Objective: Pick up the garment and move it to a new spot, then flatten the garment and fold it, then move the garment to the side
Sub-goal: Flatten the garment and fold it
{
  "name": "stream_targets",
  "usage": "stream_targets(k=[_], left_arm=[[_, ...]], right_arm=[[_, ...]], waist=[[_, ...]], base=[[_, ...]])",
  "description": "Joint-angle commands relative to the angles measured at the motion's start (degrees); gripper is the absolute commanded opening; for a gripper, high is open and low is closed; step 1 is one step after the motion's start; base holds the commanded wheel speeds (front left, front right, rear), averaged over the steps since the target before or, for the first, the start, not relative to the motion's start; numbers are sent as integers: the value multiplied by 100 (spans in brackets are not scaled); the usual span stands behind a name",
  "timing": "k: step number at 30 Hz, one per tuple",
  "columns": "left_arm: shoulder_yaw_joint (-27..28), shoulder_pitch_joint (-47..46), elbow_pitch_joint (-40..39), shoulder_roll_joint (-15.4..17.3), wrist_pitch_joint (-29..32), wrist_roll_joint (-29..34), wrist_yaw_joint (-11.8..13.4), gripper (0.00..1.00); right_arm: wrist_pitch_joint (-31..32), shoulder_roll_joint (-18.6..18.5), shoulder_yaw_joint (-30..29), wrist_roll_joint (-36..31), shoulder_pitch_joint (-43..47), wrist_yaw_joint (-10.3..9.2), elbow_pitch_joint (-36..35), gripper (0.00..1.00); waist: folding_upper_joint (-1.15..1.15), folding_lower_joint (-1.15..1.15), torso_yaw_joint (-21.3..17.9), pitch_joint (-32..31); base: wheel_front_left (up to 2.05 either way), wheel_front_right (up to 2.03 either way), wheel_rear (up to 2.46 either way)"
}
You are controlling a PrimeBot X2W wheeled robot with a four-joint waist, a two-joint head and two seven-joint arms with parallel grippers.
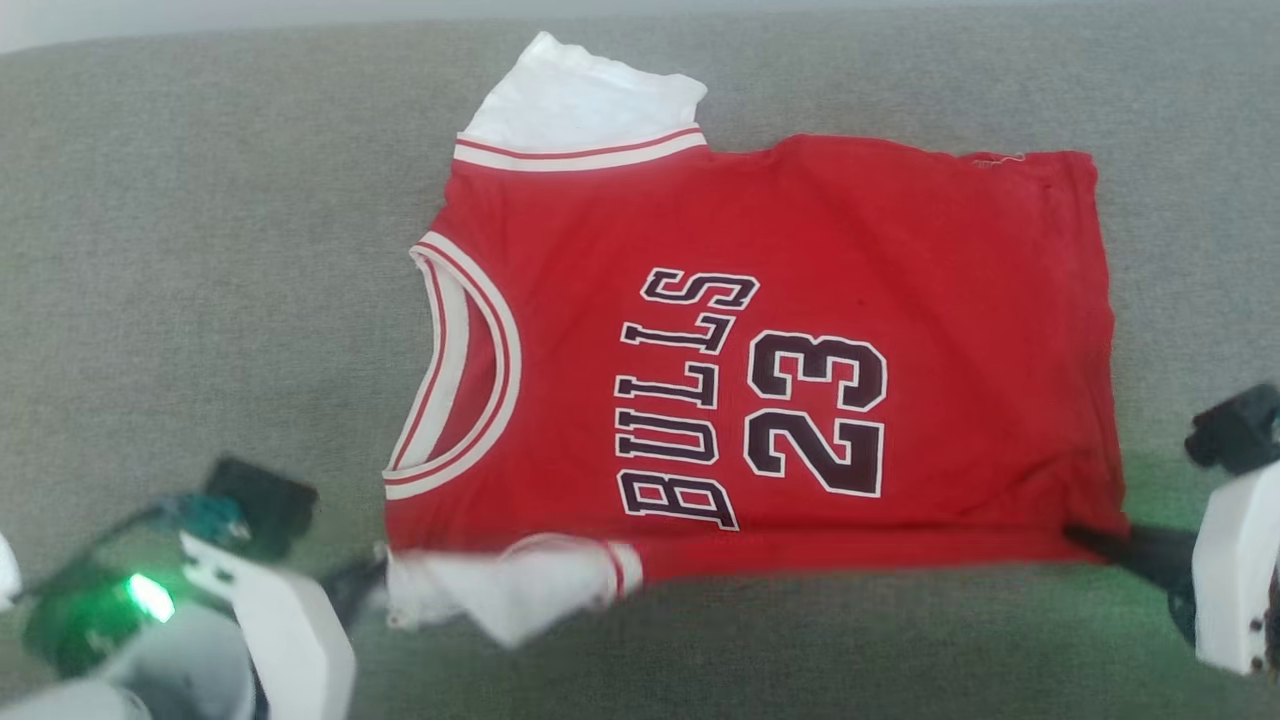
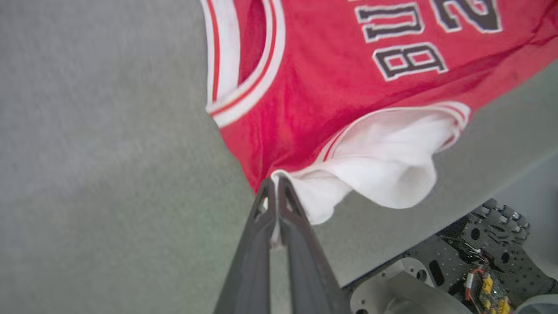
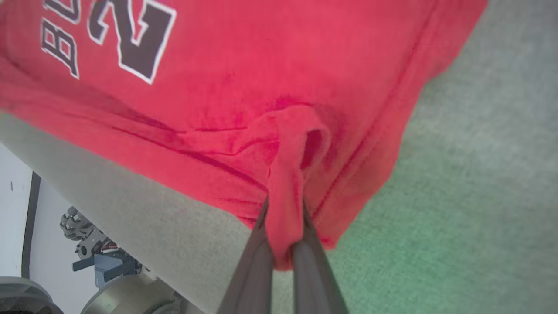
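Wearing smooth white shells on the left forearm point(image 1: 290, 620) and right forearm point(image 1: 1235, 570), the right one dotted with what may be small dark screws near its edge. Shining a green light point(image 1: 150, 597) beside a teal-and-black wrist block point(image 1: 262, 497). Ending in the left gripper point(image 2: 273, 183) and right gripper point(image 3: 285, 213), each tapering as two long, matte dark-grey fingers. Carrying, lower down, a black perforated base plate point(image 2: 492, 244) with red wires and yellow connectors point(image 2: 490, 292), over pale grey housing.
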Motion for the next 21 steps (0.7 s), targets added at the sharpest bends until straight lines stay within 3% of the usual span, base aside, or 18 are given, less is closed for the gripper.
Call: stream_targets(k=[1, 4, 8, 15, 21], left_arm=[[41, -101, -30, 21, 17, 110, -26, 0], [190, -617, -62, 151, 212, 356, -227, 0], [321, -1374, 212, -10, 472, 599, -720, 0], [278, -2577, 1626, -859, 677, 887, -1711, 0], [53, -3073, 3178, -1729, 741, 749, -2358, 0]], right_arm=[[-42, -10, -46, -18, -67, -12, -30, 0], [-82, 55, -254, -139, -237, -12, -72, 0], [-79, 240, -517, -386, -592, -12, 37, 0], [-4, 796, -735, -812, -1313, -11, 559, 0], [140, 1267, -580, -984, -1754, -11, 1151, 0]], waist=[[0, 0, -23, -4], [0, 0, -100, 29], [0, 0, -184, 142], [0, 0, -209, 446], [0, 0, -170, 691]], base=[[0, 0, 0], [0, 0, 0], [0, 0, 0], [0, 0, 0], [0, 0, 0]])
